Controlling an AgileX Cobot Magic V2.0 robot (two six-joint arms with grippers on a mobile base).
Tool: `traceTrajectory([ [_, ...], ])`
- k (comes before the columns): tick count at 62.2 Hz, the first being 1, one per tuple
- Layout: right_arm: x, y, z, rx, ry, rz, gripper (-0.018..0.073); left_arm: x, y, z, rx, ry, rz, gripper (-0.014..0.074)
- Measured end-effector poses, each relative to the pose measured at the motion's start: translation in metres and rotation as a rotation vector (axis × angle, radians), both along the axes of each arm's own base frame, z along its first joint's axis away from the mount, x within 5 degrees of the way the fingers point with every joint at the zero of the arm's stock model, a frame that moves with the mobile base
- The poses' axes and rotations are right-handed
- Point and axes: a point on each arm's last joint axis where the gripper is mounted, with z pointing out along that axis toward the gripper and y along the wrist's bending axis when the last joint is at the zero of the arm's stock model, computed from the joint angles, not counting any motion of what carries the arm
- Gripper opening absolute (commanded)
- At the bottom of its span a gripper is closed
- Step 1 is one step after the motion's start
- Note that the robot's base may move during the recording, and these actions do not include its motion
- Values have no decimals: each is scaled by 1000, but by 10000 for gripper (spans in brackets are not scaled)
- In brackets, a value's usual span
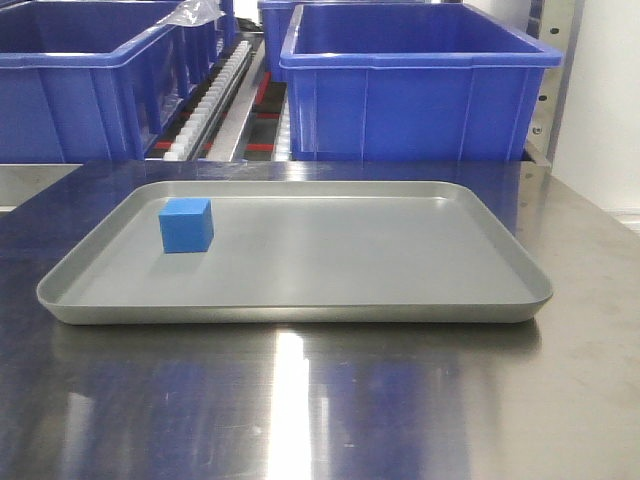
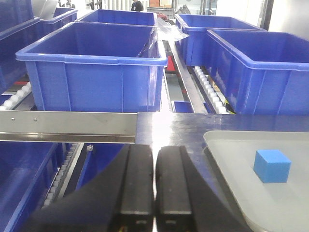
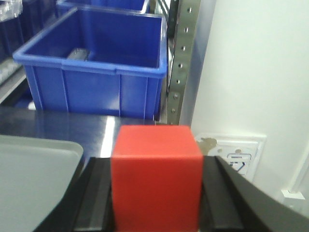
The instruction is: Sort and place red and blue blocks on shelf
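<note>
A stainless steel counter (image 1: 300,400) is shown, with a shallow grey metal tray (image 1: 300,312) laid flat directly on it. The tray is found ahead and to the right of the left gripper (image 2: 154,154), and ahead and to the left of the right gripper (image 3: 157,193). Farther ahead of both grippers, the grey steel shelf (image 2: 67,124) is set just behind the counter. Large blue plastic bins (image 1: 420,95) are carried on its roller tracks (image 1: 215,90).
</note>
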Motion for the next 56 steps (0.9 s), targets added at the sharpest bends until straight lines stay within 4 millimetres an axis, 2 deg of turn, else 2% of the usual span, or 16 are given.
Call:
traceTrajectory([
  [56,-1,1,-2,61,25,5,63,0,0,0,0,0,0,124],
])
